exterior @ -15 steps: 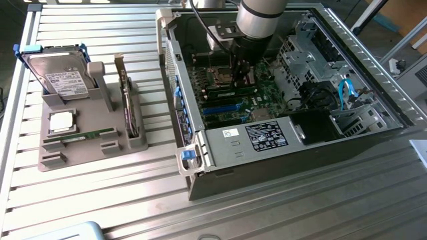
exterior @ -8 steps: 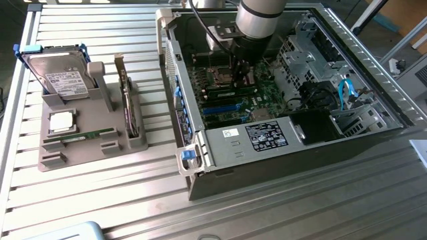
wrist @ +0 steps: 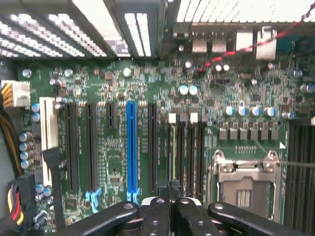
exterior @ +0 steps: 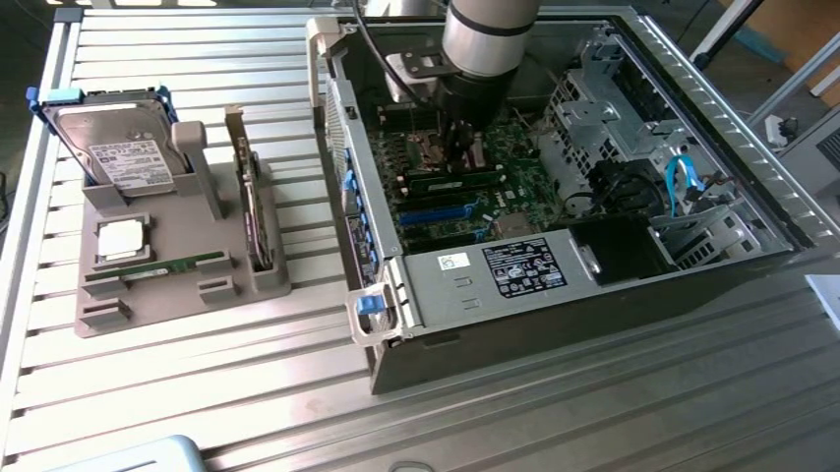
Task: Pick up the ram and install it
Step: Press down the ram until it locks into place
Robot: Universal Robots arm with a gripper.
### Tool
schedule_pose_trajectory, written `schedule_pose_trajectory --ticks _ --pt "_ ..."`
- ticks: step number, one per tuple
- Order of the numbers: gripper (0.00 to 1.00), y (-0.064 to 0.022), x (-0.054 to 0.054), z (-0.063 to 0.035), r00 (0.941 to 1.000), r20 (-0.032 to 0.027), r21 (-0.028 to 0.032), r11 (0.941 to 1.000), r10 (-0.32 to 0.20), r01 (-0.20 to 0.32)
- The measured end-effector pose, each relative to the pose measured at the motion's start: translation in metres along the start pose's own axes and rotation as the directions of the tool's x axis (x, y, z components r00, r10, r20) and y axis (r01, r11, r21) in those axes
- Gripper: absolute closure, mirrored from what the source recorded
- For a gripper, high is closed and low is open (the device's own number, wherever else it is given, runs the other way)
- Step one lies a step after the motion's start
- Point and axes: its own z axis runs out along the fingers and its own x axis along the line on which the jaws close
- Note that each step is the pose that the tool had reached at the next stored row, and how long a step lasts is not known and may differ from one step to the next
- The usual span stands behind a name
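Your tool (exterior: 462,147) sits deep inside the open computer case (exterior: 735,265), upper centre of the exterior view, walls close around. Its fingers (wrist: 162,216) are pressed together above the ram (wrist: 173,152), seated upright in its motherboard slot.

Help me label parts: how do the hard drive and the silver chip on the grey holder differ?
The hard drive stands propped up in a blue frame; the silver chip lies flat. The hard drive is bigger and oblong; the silver chip is small and square. Both sit on the grey holder.
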Motion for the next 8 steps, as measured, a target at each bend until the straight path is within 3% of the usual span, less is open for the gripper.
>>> schedule_pose_trajectory --ticks 5,8 --pt "0.9 0.014 0.0 -0.0007 1.0 0.0001 0.0171 0.9999 0.0 0.0" --pt "0.9 0.0193 0.0 -0.0009 1.0 0.0 0.0228 0.9997 0.0 0.0"
